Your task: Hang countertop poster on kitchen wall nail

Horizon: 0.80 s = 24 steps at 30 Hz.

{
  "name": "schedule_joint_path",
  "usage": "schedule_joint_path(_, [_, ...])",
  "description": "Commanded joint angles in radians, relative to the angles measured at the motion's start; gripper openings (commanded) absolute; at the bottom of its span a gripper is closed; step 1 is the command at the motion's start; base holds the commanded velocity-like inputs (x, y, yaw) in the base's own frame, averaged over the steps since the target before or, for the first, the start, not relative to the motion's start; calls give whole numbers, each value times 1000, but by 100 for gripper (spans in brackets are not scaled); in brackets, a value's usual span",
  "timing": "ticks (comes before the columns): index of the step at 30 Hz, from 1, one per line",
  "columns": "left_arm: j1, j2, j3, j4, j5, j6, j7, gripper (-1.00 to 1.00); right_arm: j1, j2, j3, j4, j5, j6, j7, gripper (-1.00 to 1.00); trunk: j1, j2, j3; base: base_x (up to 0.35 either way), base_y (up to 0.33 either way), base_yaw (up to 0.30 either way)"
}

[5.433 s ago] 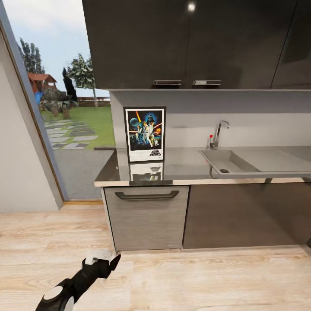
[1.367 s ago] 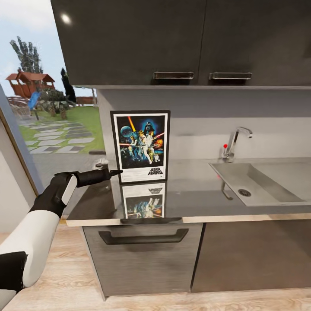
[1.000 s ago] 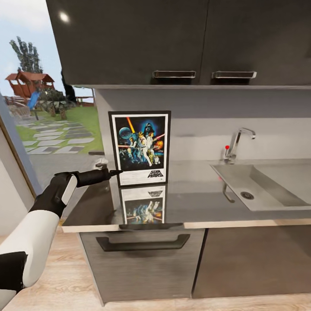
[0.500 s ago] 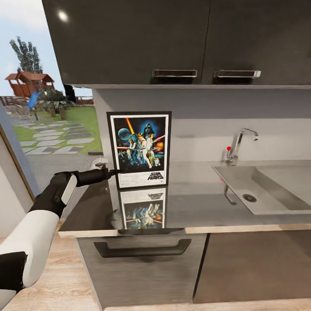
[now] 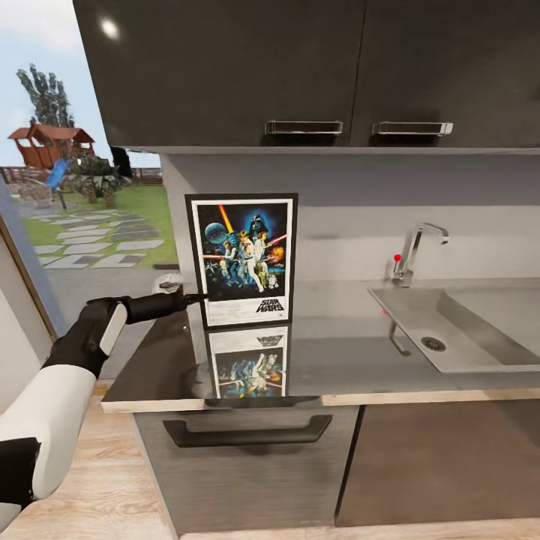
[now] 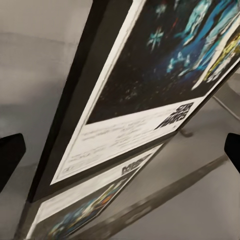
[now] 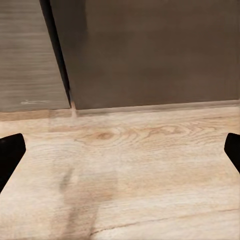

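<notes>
The poster [image 5: 241, 259] stands upright on the kitchen countertop [image 5: 337, 352], clear of the wall, and its mirror image shows in the glossy slab. My left gripper [image 5: 187, 294] reaches in level from the left, at the poster's lower left edge. In the left wrist view the poster [image 6: 150, 90] is very close, its black frame edge running between the spread fingers [image 6: 10, 152] of the open left gripper [image 6: 120, 150]. My right gripper [image 7: 120, 150] hangs open low over the wooden floor [image 7: 130, 170] in front of the base cabinets.
Dark wall cabinets [image 5: 300, 67] hang over the counter. A steel sink [image 5: 465, 322] with a tap [image 5: 416, 251] lies to the right. A drawer front with a black handle [image 5: 247, 433] sits under the poster. A tall window [image 5: 82, 217] onto a garden is at the left.
The view has drawn closer to the counter and then settled. My left arm rose from near the floor to the poster's left edge and in the last half second shifted slightly.
</notes>
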Motion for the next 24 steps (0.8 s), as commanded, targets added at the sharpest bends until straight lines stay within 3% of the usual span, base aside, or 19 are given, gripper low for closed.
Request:
schedule_joint_path(1, [-1, 6, 1, -1, 3, 6, -2, 100, 0, 0, 0, -2, -2, -1, 0, 100, 0, -1, -1, 0, 0, 0])
schedule_joint_path(9, [-1, 21, 1, -23, 4, 6, -2, 100, 0, 0, 0, -2, -2, -1, 0, 100, 0, -1, -1, 0, 0, 0])
schedule_joint_path(24, [-1, 22, 1, -30, 5, 6, -2, 100, 0, -1, 0, -4, -2, -1, 0, 100, 0, -1, -1, 44, 0, 0])
